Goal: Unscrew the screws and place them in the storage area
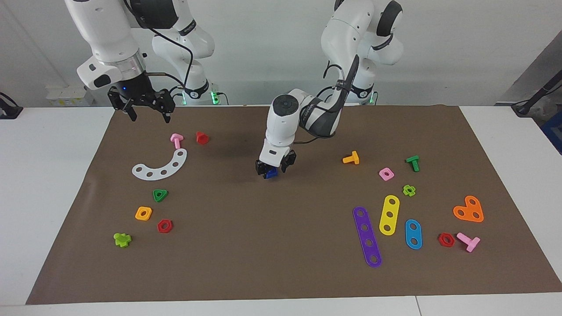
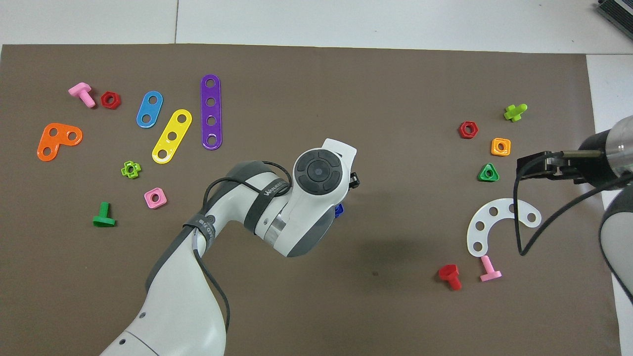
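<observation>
The light is bright and even in both views, and it seems to come from above. Shadows on the brown paper mat (image 1: 281, 263) are soft and faint. In the overhead view a dim, wide shadow lies on the mat at about 4 o'clock from the left arm's wrist (image 2: 316, 173). In the facing view a weak shadow falls at 10 o'clock from that wrist. The white arm shells are a little glossy but not burnt out. Small toys stay sharp; the mat's edges look almost straight, with little distortion
</observation>
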### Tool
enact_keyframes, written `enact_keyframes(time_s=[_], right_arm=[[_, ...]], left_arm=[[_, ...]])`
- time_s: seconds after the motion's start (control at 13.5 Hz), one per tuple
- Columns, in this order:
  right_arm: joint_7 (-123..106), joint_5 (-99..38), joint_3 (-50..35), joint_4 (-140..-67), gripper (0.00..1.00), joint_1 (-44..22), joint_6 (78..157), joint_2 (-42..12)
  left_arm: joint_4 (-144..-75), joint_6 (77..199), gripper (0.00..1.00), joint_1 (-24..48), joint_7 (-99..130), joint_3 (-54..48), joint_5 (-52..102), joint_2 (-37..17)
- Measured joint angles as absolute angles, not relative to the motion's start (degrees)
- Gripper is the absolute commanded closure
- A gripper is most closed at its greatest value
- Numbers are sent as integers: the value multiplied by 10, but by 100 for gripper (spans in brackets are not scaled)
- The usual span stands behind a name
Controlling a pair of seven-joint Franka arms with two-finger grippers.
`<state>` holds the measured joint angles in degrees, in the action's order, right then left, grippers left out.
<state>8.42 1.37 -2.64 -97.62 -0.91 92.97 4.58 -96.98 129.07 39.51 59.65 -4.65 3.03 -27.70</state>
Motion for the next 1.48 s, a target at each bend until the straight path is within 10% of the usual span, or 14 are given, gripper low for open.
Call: enact_keyframes(time_s=[0.52, 0.89, 1.48], right_arm=[[84, 14, -26, -978, 0, -9, 930, 47], [84, 14, -26, -980, 0, -9, 930, 48], [84, 14, -26, -980, 0, -9, 931, 49]], left_arm=[[-988, 1302, 38, 410, 598, -46, 30, -277], [-988, 1303, 97, 410, 598, -45, 29, -276], [-947, 1237, 100, 410, 599, -42, 27, -275]])
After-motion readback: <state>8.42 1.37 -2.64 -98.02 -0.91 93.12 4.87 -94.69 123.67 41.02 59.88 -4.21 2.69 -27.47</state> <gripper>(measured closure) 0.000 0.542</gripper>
